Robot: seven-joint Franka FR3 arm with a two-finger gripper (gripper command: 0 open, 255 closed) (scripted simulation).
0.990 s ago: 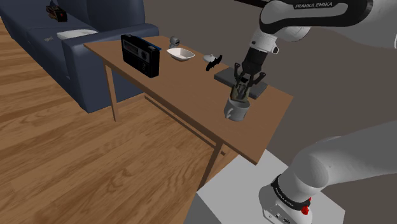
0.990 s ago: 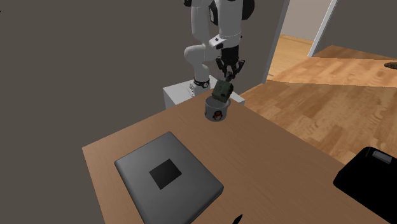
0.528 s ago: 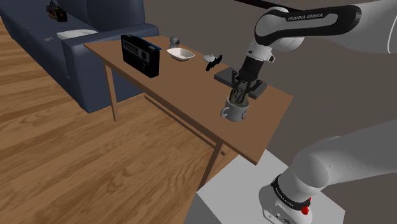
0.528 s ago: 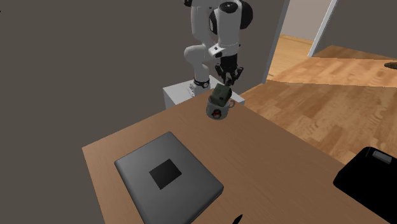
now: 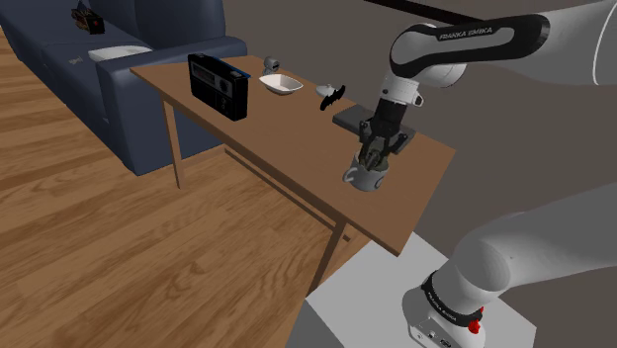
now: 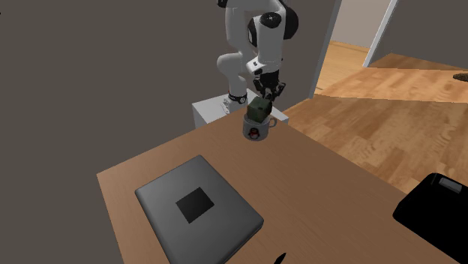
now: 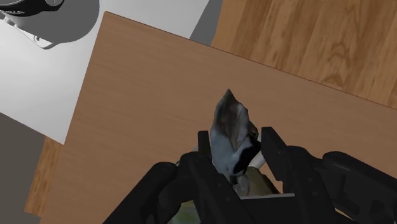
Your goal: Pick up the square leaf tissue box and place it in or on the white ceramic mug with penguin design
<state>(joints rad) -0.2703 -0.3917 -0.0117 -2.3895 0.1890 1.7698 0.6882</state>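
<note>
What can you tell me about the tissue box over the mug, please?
The tissue box is a small, mottled dark-green cube with a pale grey-white tissue poking from its top. It sits tilted in the mouth of the white mug, near the edge of the brown table by the stand. The black pincer clasps it from above, one finger on each side.

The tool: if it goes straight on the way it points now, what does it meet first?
Probably the white mug: the tool clasps the tissue box at its mouth, pointing down into it; depth is unclear.
</note>
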